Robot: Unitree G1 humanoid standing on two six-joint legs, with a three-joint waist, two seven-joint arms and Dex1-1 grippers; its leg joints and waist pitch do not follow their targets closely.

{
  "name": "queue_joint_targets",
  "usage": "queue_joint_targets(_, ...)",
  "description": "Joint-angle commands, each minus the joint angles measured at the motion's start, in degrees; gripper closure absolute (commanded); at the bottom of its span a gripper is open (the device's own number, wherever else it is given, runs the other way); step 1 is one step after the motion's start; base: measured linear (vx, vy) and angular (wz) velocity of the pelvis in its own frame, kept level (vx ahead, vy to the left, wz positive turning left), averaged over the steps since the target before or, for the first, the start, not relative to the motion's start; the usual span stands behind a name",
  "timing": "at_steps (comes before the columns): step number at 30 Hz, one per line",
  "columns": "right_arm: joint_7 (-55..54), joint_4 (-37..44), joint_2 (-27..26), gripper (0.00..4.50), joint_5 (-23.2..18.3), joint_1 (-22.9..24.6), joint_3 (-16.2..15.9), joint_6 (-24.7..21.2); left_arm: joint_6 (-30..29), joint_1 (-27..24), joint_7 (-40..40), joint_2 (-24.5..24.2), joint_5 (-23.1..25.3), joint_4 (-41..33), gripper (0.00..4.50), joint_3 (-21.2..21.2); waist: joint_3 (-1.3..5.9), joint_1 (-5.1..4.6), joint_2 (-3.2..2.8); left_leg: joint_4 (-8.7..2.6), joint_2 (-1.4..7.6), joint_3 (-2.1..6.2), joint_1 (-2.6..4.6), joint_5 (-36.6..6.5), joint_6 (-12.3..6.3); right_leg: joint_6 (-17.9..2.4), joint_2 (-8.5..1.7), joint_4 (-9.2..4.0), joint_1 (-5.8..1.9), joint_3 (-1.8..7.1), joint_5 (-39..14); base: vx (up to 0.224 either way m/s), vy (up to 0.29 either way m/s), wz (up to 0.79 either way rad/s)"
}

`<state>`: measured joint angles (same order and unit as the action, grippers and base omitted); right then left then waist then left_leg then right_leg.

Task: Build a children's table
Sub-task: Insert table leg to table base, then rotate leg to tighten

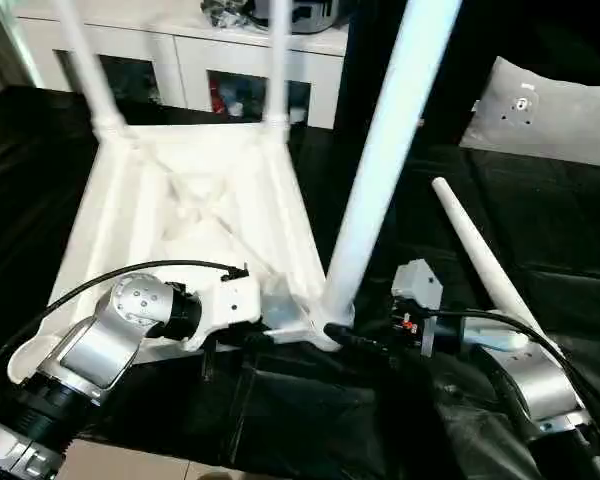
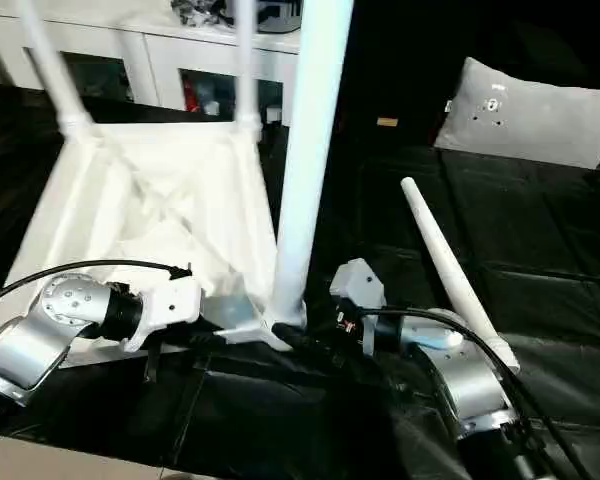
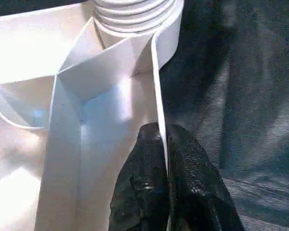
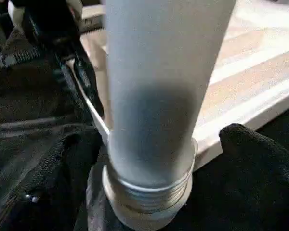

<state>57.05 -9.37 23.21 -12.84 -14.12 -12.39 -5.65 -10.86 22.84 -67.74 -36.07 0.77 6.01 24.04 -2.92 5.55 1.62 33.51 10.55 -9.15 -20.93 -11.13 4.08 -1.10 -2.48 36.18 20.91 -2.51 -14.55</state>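
The children's table lies upside down on black cloth, its ribbed white underside [image 1: 190, 210] facing up. Two legs [image 1: 85, 60] [image 1: 277, 60] stand in the far corner sockets. A third leg [image 1: 380, 170] rises from the near right socket, its threaded base [image 4: 149, 197] showing. A loose leg [image 1: 475, 250] lies on the cloth to the right. My left gripper [image 3: 164, 144] is shut on the top's near rim [image 3: 159, 96]. My right gripper [image 4: 168, 159] stands open around the base of the near right leg, with a gap at each finger.
A white cabinet [image 1: 180, 50] with shelves stands behind the table. A pale grey cushion [image 1: 550, 110] rests at the back right. Black cloth [image 1: 550, 220] covers the work surface, and cables run along both forearms.
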Motion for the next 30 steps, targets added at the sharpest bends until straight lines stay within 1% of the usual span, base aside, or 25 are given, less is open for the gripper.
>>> queue_joint_targets(1, 1.15, -1.31, 0.6, 0.05, 0.61, -0.96, -0.75, 0.28, 2.04, 0.87, -2.79, 0.14, 0.58, -0.55, 4.5, 3.13, 3.47, -0.37, -0.99, -3.48, 3.01, 0.66, 0.83, -4.23, -2.07, -14.06, -5.31, -3.14, -2.57, 2.87, 10.13, 0.0, 0.0, 0.0)
queue_joint_targets(2, 1.52, -1.85, 0.49, 0.31, 0.55, -1.29, -0.83, 0.0, 2.21, 0.9, -2.96, 0.13, 0.59, -0.48, 4.5, 3.21, 3.48, -0.4, -0.82, -3.4, 3.02, 0.6, 0.87, -4.1, -2.28, -14.03, -5.25, -3.12, -2.51, 2.83, 10.49, 0.0, 0.0, 0.0)
queue_joint_targets(4, 2.36, -2.91, 0.32, 0.31, 0.18, -1.95, -1.07, -0.13, 2.71, 0.94, -3.4, 0.12, 0.63, -0.26, 4.5, 3.21, 3.52, -0.39, -0.9, -3.38, 3.0, 0.63, 0.85, -3.84, -2.49, -14.04, -5.34, -3.06, -2.55, 2.81, 10.33, 0.0, 0.0, 0.0)
queue_joint_targets(5, 2.36, -2.91, 0.32, 0.41, 0.18, -1.95, -1.07, -0.13, 2.71, 0.94, -3.4, 0.12, 0.63, -0.26, 4.5, 3.21, 3.5, -0.43, -0.88, -3.34, 2.99, 0.61, 0.8, -4.06, -2.58, -14.09, -5.35, -3.06, -2.56, 2.82, 10.11, 0.0, 0.0, 0.0)
queue_joint_targets(6, 2.83, -3.39, 0.23, 0.63, 0.08, -2.24, -1.13, -0.1, 2.87, 0.93, -3.63, 0.12, 0.69, -0.22, 4.5, 3.15, 3.48, -0.36, -0.87, -3.33, 3.01, 0.59, 0.82, -4.14, -2.59, -13.91, -5.37, -3.09, -2.54, 2.85, 9.77, 0.0, 0.0, 0.0)
queue_joint_targets(8, 3.51, -4.06, 0.04, 0.63, -0.08, -2.74, -1.13, -0.06, 2.93, 0.89, -3.85, 0.1, 0.79, -0.26, 4.5, 3.1, 3.53, -0.4, -0.84, -3.3, 2.97, 0.59, 0.81, -4.11, -2.63, -13.92, -5.35, -3.08, -2.55, 2.83, 9.53, 0.0, 0.0, 0.0)
queue_joint_targets(9, 3.96, -4.4, -0.14, 0.7, -0.26, -3.07, -1.1, 0.04, 2.85, 0.72, -3.99, -0.01, 0.79, -0.48, 4.5, 3.04, 3.53, -0.42, -0.33, -3.3, 2.97, 0.53, 0.75, -3.93, -2.85, -14.0, -5.35, -3.09, -2.61, 2.81, 9.66, 0.0, 0.0, 0.0)
queue_joint_targets(10, 4.16, -4.48, -0.21, 0.91, -0.35, -3.16, -1.1, 0.12, 2.81, 0.63, -4.03, -0.08, 0.78, -0.6, 4.5, 3.02, 3.52, -0.37, -0.5, -3.28, 2.96, 0.57, 0.71, -3.79, -2.9, -14.08, -5.44, -3.0, -2.59, 2.82, 9.51, 0.0, 0.0, 0.0)
queue_joint_targets(11, 4.46, -4.55, -0.22, 0.91, -0.49, -3.23, -1.13, 0.16, 2.8, 0.53, -4.08, -0.16, 0.78, -0.67, 4.5, 3.02, 3.54, -0.36, -0.67, -3.25, 2.99, 0.54, 0.77, -3.83, -2.95, -14.08, -5.47, -3.06, -2.51, 2.82, 9.11, 0.0, 0.0, 0.0)
queue_joint_targets(12, 4.49, -4.56, -0.21, 1.08, -0.5, -3.24, -1.14, 0.16, 2.8, 0.52, -4.08, -0.17, 0.78, -0.68, 4.5, 3.02, 3.55, -0.35, -0.66, -3.24, 3.02, 0.54, 0.77, -3.55, -3.0, -14.08, -5.4, -3.01, -2.52, 2.81, 9.41, 0.0, 0.0, 0.0)
queue_joint_targets(13, 5.04, -4.66, -0.07, 1.08, -0.72, -3.27, -1.31, 0.26, 2.75, 0.35, -4.19, -0.37, 0.76, -0.75, 4.5, 3.04, 3.56, -0.34, -0.59, -3.21, 2.98, 0.53, 0.73, -3.47, -3.05, -14.07, -5.39, -2.99, -2.56, 2.82, 9.62, 0.0, 0.0, 0.0)
queue_joint_targets(15, 5.46, -4.68, 0.08, 1.35, -0.85, -3.2, -1.45, 0.3, 2.7, 0.22, -4.29, -0.51, 0.74, -0.78, 4.5, 3.05, 3.66, -0.32, -0.63, -3.13, 2.96, 0.54, 0.75, -2.93, -3.34, -14.06, -5.4, -2.9, -2.57, 2.8, 10.32, 0.0, 0.0, 0.0)
queue_joint_targets(16, 5.58, -4.66, 0.1, 1.35, -0.87, -3.16, -1.5, 0.29, 2.72, 0.16, -4.32, -0.55, 0.74, -0.77, 4.5, 3.05, 3.64, -0.32, -0.62, -3.14, 2.97, 0.54, 0.73, -2.84, -3.38, -14.08, -5.41, -2.9, -2.57, 2.79, 10.42, 0.0, 0.0, 0.0)
queue_joint_targets(18, 5.8, -4.56, 0.17, 1.56, -0.96, -3.01, -1.57, 0.19, 2.68, 0.06, -4.4, -0.63, 0.74, -0.76, 4.5, 3.06, 3.69, -0.32, -0.62, -3.08, 2.96, 0.52, 0.78, -2.52, -3.53, -14.19, -5.32, -2.82, -2.54, 2.76, 10.87, 0.0, 0.0, 0.0)
queue_joint_targets(19, 6.04, -4.47, 0.15, 1.62, -1.02, -2.89, -1.58, 0.04, 2.59, -0.03, -4.55, -0.71, 0.72, -0.76, 4.5, 3.01, 3.67, -0.3, -0.83, -3.09, 2.96, 0.56, 0.76, -2.59, -3.48, -14.23, -5.32, -2.8, -2.51, 2.74, 10.78, 0.0, 0.0, 0.0)
queue_joint_targets(20, 6.33, -4.26, 0.13, 1.65, -1.16, -2.6, -1.63, -0.37, 2.23, -0.19, -4.6, -0.68, 0.54, -0.79, 4.5, 2.86, 3.68, -0.34, -0.71, -3.1, 2.96, 0.53, 0.75, -2.85, -3.38, -14.2, -5.3, -2.86, -2.56, 2.73, 10.58, 0.0, 0.0, 0.0)
queue_joint_targets(21, 6.61, -3.89, 0.04, 1.68, -1.35, -2.08, -1.73, -0.95, 1.49, -0.56, -4.41, -0.45, 0.04, -1.04, 4.5, 2.49, 3.71, -0.3, -0.83, -3.09, 2.95, 0.55, 0.76, -2.76, -3.35, -14.27, -5.32, -2.82, -2.58, 2.72, 10.78, 0.0, 0.0, 0.0)
queue_joint_targets(22, 6.62, -3.88, 0.03, 1.7, -1.36, -2.05, -1.73, -0.97, 1.45, -0.57, -4.39, -0.44, 0.01, -1.05, 4.5, 2.48, 3.73, -0.3, -0.8, -3.06, 2.95, 0.52, 0.8, -2.68, -3.36, -14.33, -5.33, -2.81, -2.56, 2.74, 11.05, 0.0, 0.0, 0.0)
queue_joint_targets(23, 6.73, -3.02, -0.14, 1.72, -1.75, -1.19, -1.96, -2.46, -0.22, -1.14, -3.3, 0.22, -0.69, -1.63, 4.5, 1.77, 3.72, -0.26, -0.96, -3.07, 2.95, 0.55, 0.77, -2.8, -3.31, -14.45, -5.36, -2.79, -2.55, 2.74, 11.14, 0.0, 0.0, 0.0)
queue_joint_targets(24, 6.73, -2.53, -0.23, 1.73, -1.98, -0.77, -2.1, -3.36, -1.14, -1.4, -2.6, 0.59, -0.98, -1.92, 4.5, 1.4, 3.73, -0.31, -0.81, -3.08, 2.98, 0.54, 0.78, -2.53, -3.25, -14.58, -5.26, -2.73, -2.63, 2.72, 11.72, 0.0, 0.0, 0.0)
queue_joint_targets(25, 4.57, -1.27, -1.52, 1.74, -2.57, 0.37, -1.93, -5.61, -3.7, -1.92, -0.14, 1.71, -1.04, -2.53, 4.5, 0.6, 3.72, -0.27, -0.79, -3.07, 3.0, 0.55, 0.75, -2.5, -3.39, -14.58, -5.3, -2.78, -2.62, 2.72, 11.78, 0.0, 0.0, 0.0)
queue_joint_targets(26, 3.63, -0.74, -2.1, 1.74, -2.8, 0.84, -1.85, -6.53, -4.74, -2.14, 0.86, 2.15, -1.05, -2.78, 4.5, 0.27, 3.7, -0.3, -1.05, -3.11, 3.1, 0.55, 0.87, -2.5, -3.34, -14.59, -5.29, -2.77, -2.49, 2.73, 11.89, 0.0, 0.0, 0.0)
queue_joint_targets(28, 1.4, 0.33, -3.54, 1.75, -2.79, 1.93, -1.96, -7.68, -7.29, -2.62, 3.95, 3.53, -0.78, -3.31, 4.5, -0.6, 3.51, -0.29, -1.0, -3.27, 3.01, 0.58, 0.8, -4.08, -3.04, -14.32, -5.37, -3.11, -2.47, 2.68, 9.22, 0.0, 0.0, 0.0)
queue_joint_targets(29, -1.43, 0.74, -5.18, 1.76, -1.73, 2.81, -2.37, -7.84, -10.49, -3.03, 6.53, 5.21, -0.98, -4.36, 4.5, -1.37, 3.34, -0.31, -1.18, -3.41, 3.01, 0.56, 0.86, -6.26, -2.28, -14.01, -5.51, -3.47, -2.36, 2.72, 5.35, 0.0, 0.0, 0.0)
queue_joint_targets(30, -6.22, 0.85, -7.88, 1.76, 0.19, 3.87, -2.85, -7.65, -14.89, -3.6, 10.28, 7.58, -0.89, -5.91, 4.5, -2.22, 3.16, -0.54, -1.27, -3.65, 3.14, 0.44, 1.05, -8.25, -1.1, -13.69, -5.49, -3.74, -2.16, 2.83, 1.82, 0.0, 0.0, 0.0)
